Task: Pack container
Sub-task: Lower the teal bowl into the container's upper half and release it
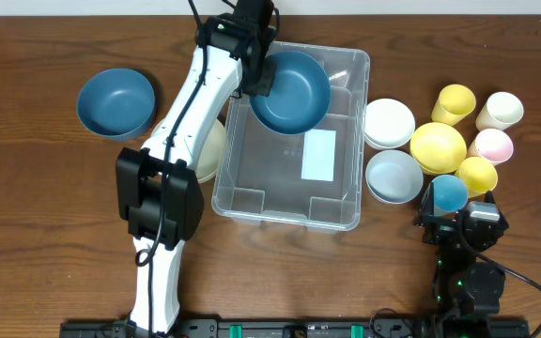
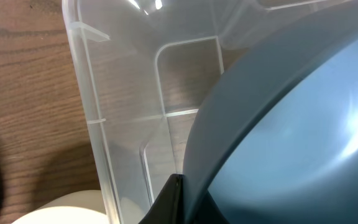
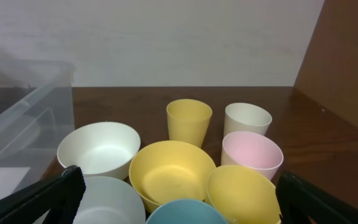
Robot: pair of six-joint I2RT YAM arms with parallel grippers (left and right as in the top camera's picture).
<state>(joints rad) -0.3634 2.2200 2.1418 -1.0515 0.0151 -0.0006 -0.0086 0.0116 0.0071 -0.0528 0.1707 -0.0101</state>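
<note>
The container is a large clear bin at the middle of the table, with a white label on its base. My left gripper is shut on the rim of a dark blue bowl and holds it tilted over the bin's far end. In the left wrist view the bowl fills the right side, the black fingers pinch its edge, and the bin's wall runs down the left. My right gripper stands open near the front right, just in front of a light blue cup.
A second dark blue bowl sits far left. A cream bowl lies under the left arm. Right of the bin are a white bowl, a pale bowl, a yellow bowl and several cups.
</note>
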